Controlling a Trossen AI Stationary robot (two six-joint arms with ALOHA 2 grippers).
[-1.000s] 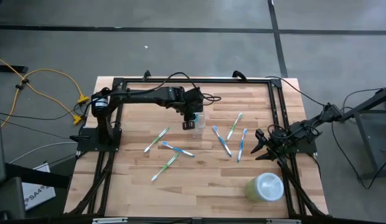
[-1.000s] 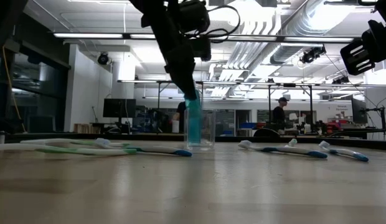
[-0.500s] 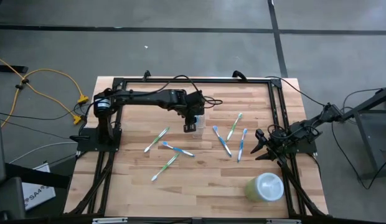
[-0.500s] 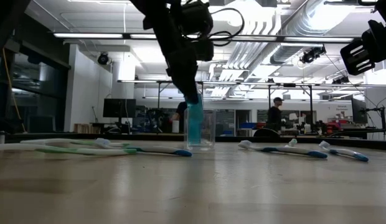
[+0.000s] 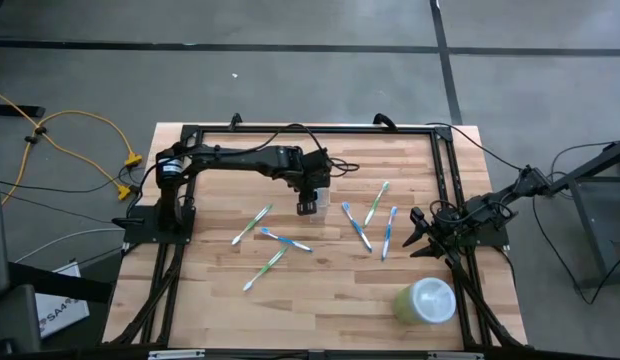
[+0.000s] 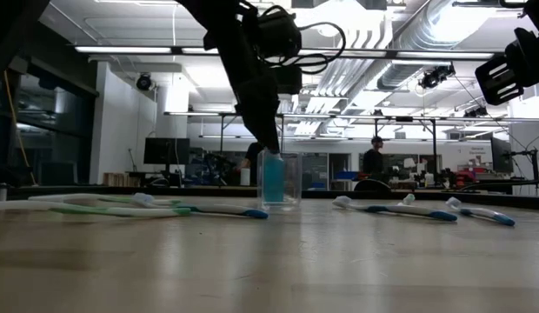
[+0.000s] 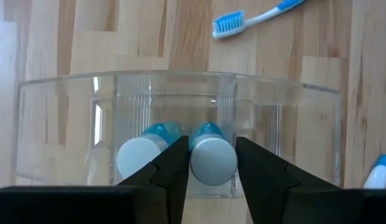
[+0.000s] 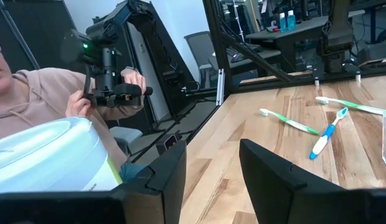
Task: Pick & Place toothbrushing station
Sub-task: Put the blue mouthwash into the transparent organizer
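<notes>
A small clear plastic cup stands on the wooden table, and it also shows in the low view. My left gripper reaches down into the cup from above and is opening around a blue tube with a white cap. A second such tube stands in the cup beside it. Several blue and green toothbrushes lie flat on the table, some left of the cup and some right of it. My right gripper waits open and empty at the table's right edge. My left gripper has the tube's white cap end between its two fingers. The fingers come from above and point down into the cup's open top. The tube stands upright inside the cup, next to the second tube.
A pale green round container stands at the table's near right corner, close to my right gripper, and fills part of the right wrist view. A person holding a hand-held device sits beyond the table's edge.
My left gripper has gone down with the blue tube, and it has drifted slightly toward the table's right edge. The tube now sits lower inside the cup. The cup has stayed in place.
</notes>
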